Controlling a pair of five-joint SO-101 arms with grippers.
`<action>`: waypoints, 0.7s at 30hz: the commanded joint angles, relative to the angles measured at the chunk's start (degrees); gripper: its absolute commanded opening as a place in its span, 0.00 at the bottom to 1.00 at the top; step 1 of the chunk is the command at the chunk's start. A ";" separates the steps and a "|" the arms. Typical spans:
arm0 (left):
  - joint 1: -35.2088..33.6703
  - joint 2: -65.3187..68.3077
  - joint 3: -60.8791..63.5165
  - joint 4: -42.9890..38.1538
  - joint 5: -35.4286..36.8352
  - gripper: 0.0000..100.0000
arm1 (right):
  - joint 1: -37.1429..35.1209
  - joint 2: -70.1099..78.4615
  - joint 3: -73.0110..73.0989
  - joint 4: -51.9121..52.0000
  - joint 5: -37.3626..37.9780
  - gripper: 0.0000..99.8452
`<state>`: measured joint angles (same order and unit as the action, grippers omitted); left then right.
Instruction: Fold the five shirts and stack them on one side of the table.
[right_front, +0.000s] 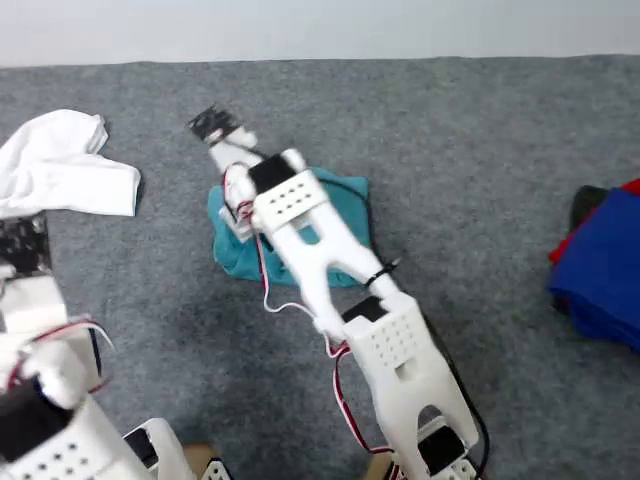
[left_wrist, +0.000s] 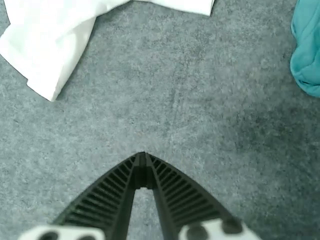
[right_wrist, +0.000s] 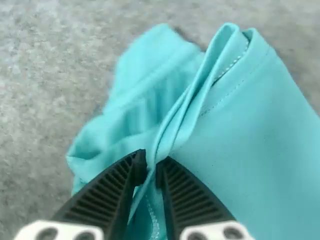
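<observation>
Teal shirt (right_wrist: 240, 130) lies mid-table, a fold nipped tight in the right gripper (right_wrist: 149, 167). Left gripper (left_wrist: 143, 159) hangs pinched together, empty, over grey table (left_wrist: 200, 100) near the white shirt (left_wrist: 45, 40) at the left edge.

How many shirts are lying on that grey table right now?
5: a crumpled white fabric shirt far left, a teal fabric shirt in the middle, and a blue shirt, red shirt and dark shirt piled at the right edge, cut off there, so more may be hidden.
</observation>
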<state>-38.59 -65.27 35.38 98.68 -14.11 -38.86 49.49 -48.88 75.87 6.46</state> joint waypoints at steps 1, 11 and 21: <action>0.00 -6.95 3.74 -2.73 -2.90 0.00 | -2.15 -0.04 -3.34 -2.42 0.62 0.01; -0.26 -17.41 13.58 -6.42 -6.51 0.00 | -2.77 -3.03 -5.01 -0.31 0.79 0.24; -0.26 -17.67 13.58 -6.15 -6.24 0.00 | 2.15 -6.37 -9.76 7.43 0.88 0.11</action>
<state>-38.51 -82.68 49.45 93.49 -20.00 -39.65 47.03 -56.00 82.55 7.60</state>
